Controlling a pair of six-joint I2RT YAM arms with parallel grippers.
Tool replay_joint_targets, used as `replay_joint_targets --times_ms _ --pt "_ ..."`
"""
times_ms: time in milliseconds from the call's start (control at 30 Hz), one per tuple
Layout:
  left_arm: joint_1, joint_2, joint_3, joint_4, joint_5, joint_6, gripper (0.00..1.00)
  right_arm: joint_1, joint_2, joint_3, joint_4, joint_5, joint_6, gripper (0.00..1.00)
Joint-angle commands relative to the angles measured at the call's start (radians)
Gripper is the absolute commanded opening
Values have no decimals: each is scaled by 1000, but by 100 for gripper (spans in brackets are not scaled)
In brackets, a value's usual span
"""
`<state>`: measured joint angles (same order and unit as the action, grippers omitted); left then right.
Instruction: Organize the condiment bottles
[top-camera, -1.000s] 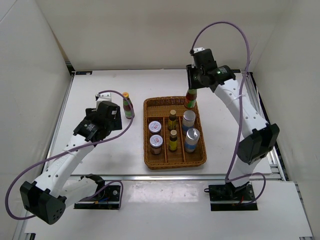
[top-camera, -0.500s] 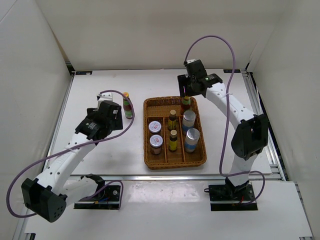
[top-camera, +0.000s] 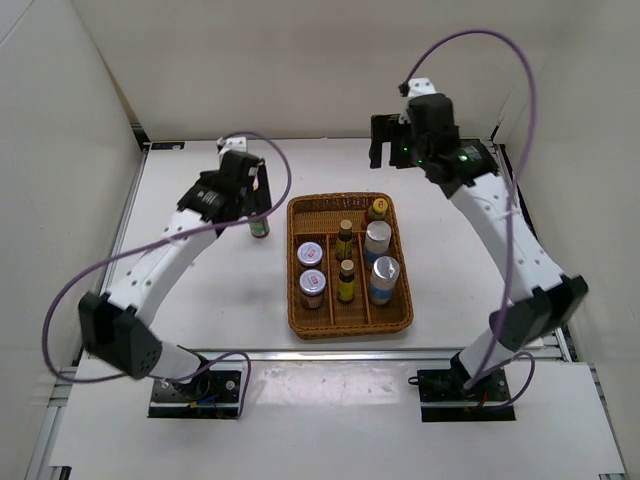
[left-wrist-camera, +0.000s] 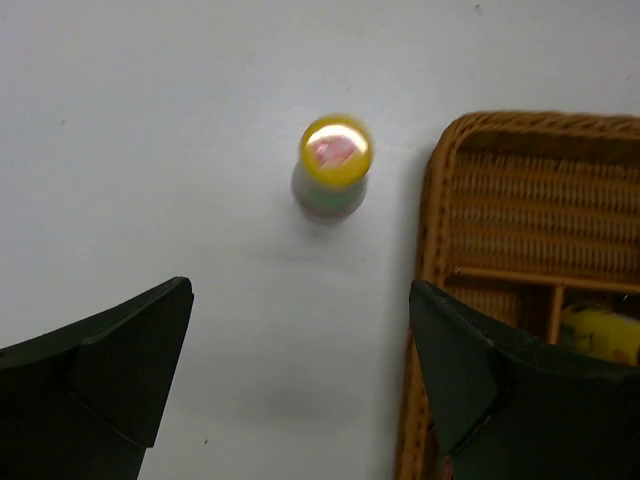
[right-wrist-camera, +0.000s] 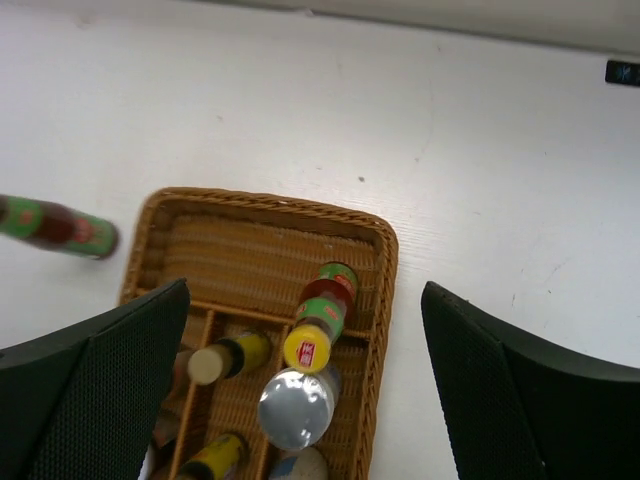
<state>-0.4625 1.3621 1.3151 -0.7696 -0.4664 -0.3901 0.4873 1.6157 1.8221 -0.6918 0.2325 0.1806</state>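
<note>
On the bench (top-camera: 240, 300), just left of the wicker tray (left-wrist-camera: 428, 240), one tall yellow-capped bottle (left-wrist-camera: 336, 152) stands upright, not yet in the tray. Left hand (left-wrist-camera: 300, 300) hangs over it, jaws spread wide, holding nothing. Right hand (right-wrist-camera: 305, 288) is likewise wide open and empty, above the tray's far end. Risks? (Op.)

Bottle sits ahead of the left fingers, not between them. Descending without re-centring could clip the cap and topple it. It is tall and narrow, so it likely tips easily. Tray rim is near, so one finger may snag the wicker. (Obs.)

What can't be read? (Op.)

Labels, seen from above. In the overhead view the arm covers most of that bottle. Second tall bottle (right-wrist-camera: 318, 330) stands in the tray's far compartment, right end, touching or just beside a silver-topped cylinder (right-wrist-camera: 293, 408); cannot tell which. Near compartments are cut off in the right wrist view. (Obs.)
</note>
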Motion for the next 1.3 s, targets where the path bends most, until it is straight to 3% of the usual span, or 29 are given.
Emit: replay_joint_targets --times_ms 0,133,400,633,867,1000,1267 --pt "13 133 154 39 46 5 100 10 -114 19 -6 -64 19 100" --pt "53 290 251 39 80 5 100 20 -197 -62 -15 -122 30 100" --pt "120 394 292 59 121 5 97 33 -365 -274 -25 -163 71 100" --pt "139 434 312 59 149 25 79 42 -422 -363 -34 -174 95 100" --pt "148 431 343 59 158 34 25 42 -432 -382 -43 -165 95 100" --pt "148 398 392 59 169 43 11 42 -451 -403 -52 -165 95 100" --pt "124 364 535 29 228 53 11 42 -451 -412 -61 -156 95 100"
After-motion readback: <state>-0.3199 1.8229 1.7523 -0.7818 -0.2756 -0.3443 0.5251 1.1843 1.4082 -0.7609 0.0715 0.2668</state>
